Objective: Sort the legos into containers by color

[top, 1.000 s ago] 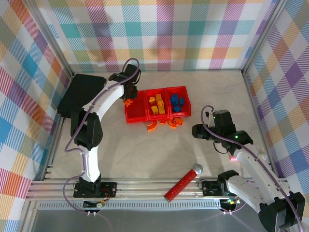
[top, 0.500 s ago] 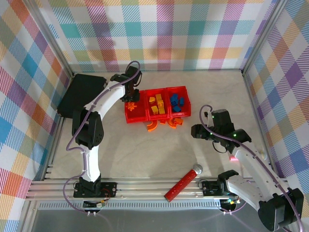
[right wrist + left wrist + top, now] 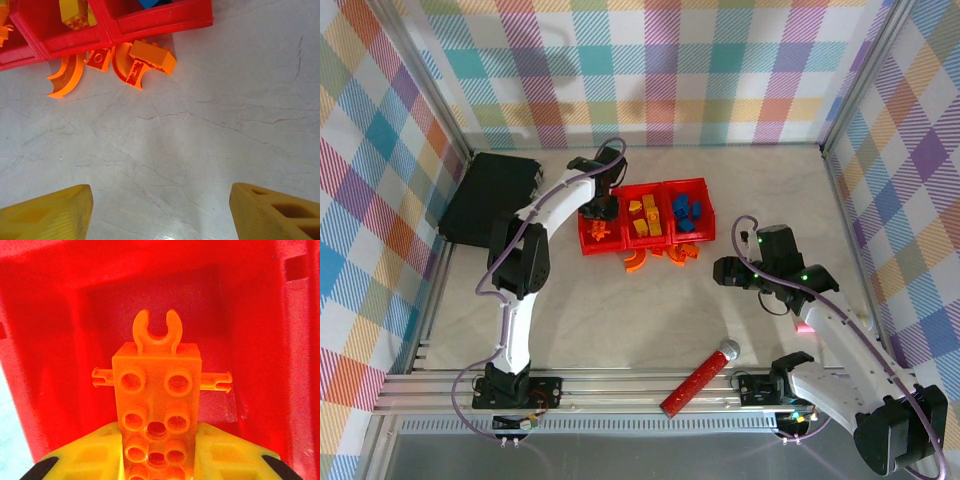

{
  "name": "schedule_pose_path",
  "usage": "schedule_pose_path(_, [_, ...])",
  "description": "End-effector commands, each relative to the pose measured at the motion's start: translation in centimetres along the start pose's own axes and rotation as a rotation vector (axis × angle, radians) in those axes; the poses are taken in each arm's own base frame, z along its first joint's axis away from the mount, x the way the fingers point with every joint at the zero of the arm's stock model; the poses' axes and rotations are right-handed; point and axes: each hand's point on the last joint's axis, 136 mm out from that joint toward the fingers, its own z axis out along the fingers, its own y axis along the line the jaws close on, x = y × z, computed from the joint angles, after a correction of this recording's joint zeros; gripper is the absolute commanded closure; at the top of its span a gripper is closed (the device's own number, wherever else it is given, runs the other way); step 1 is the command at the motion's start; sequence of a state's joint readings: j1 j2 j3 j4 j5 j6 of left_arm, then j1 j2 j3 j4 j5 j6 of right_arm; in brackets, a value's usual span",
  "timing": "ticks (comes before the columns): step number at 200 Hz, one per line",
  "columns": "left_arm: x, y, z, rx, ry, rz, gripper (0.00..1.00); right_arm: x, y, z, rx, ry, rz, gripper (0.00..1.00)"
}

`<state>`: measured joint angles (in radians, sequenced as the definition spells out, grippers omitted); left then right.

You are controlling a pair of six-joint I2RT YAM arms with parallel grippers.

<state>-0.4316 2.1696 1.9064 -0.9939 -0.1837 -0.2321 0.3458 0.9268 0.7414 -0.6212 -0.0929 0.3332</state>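
Observation:
My left gripper [image 3: 602, 208] is shut on an orange lego brick [image 3: 156, 400] with a clip end and side pins. It hangs inside the left bin of the red containers [image 3: 686, 183], whose red walls [image 3: 260, 340] surround it. The yellow fingers [image 3: 80, 457] press on the brick's sides. Yellow legos [image 3: 646, 215] lie in the middle bin and blue legos [image 3: 686, 212] in the right one. Several orange legos [image 3: 150, 60], some arched [image 3: 65, 76], lie on the table against the bins' near side. My right gripper [image 3: 160, 215] is open over bare table, short of them.
A long red cylinder with a silver ball end [image 3: 698, 380] lies near the front rail. A flat black case [image 3: 490, 195] sits at the left, beside the bins. Checked walls close in the table on three sides.
My left gripper has carried the orange brick rightward, from the left bin's outer edge to inside that bin. The right arm has barely shifted.

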Motion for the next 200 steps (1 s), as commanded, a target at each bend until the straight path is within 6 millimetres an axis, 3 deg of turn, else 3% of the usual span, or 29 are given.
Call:
schedule_pose_path(1, [-0.7, -0.1, -0.4, -0.007, -0.005, -0.018, 0.73, -1.4, 1.1, -0.8, -0.044, -0.040, -0.007, 0.27])
schedule_pose_path(50, [-1.3, 0.2, 0.6, -0.040, -0.006, -0.023, 0.64, -1.4, 1.1, -0.9, -0.044, -0.042, -0.016, 0.27])
schedule_pose_path(142, [-0.6, 0.5, 1.3, -0.043, 0.000, -0.019, 0.54, -1.4, 1.4, -1.6, -0.050, -0.043, -0.026, 0.27])
schedule_pose_path(173, [-1.3, 0.3, -0.8, 0.000, -0.072, -0.038, 0.54, -1.1, 1.2, -2.2, -0.044, -0.049, -0.027, 0.27])
schedule_pose_path(200, [-2.0, -0.3, -4.5, 0.055, -0.175, -0.030, 0.52, -1.1, 1.1, -2.6, -0.038, -0.060, -0.023, 0.27])
